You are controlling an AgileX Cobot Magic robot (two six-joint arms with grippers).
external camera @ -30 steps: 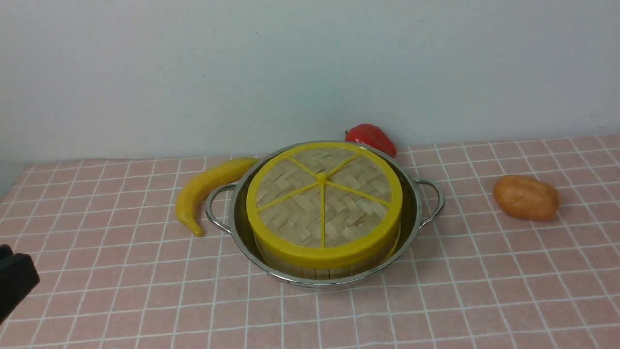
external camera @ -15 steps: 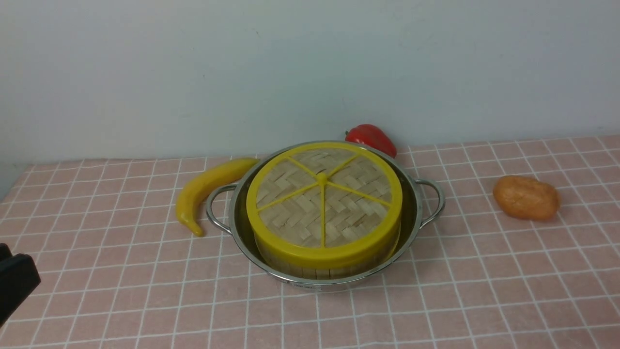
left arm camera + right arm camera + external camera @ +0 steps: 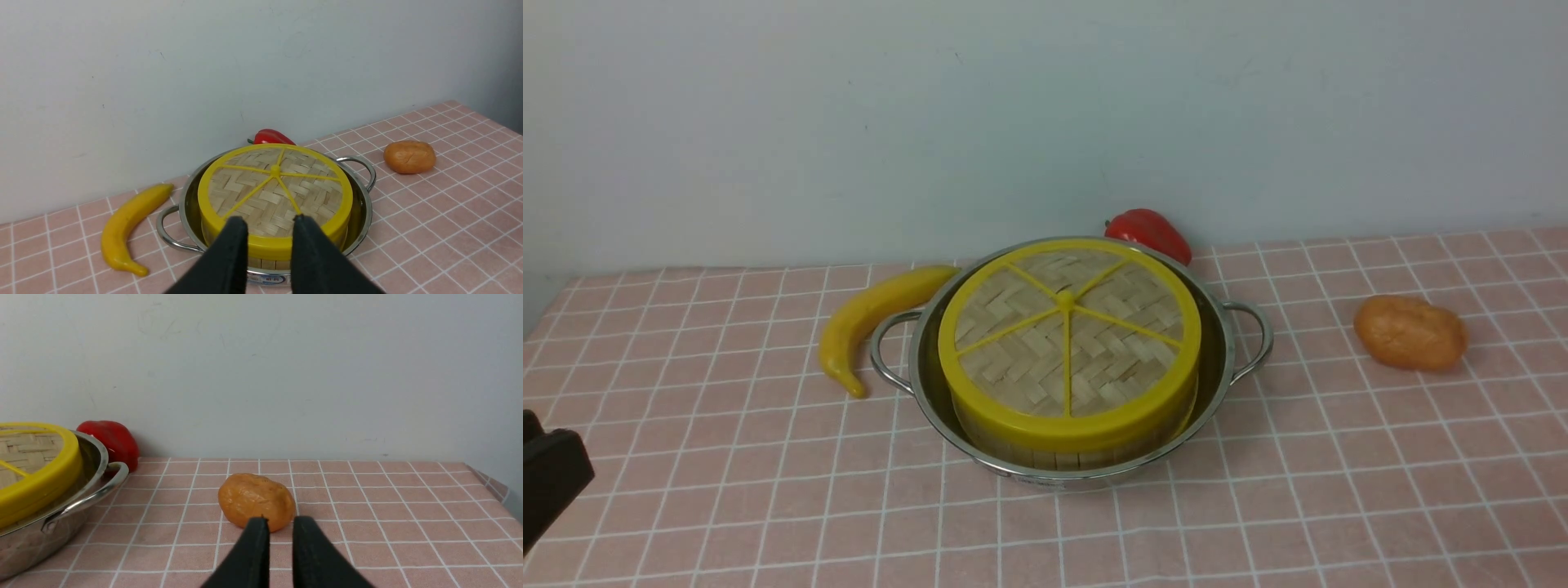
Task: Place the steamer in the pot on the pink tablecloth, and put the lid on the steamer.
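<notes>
Inside the steel pot (image 3: 1221, 392), the steamer (image 3: 1045, 460) wears its woven lid (image 3: 1013, 359); both the left gripper (image 3: 269, 228) and right gripper (image 3: 281, 524) hang partly open, empty.

Front cam: high, betw. arms, looks fwd & down at pot (image 3: 1225, 392). L wrist cam: lower, angled across cloth (image 3: 408, 212), pot shared w/ front. R wrist cam: low, fwd, nearer bread (image 3: 256, 500).

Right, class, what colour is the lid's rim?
The lid's rim is yellow, seen best in the front view.
</notes>
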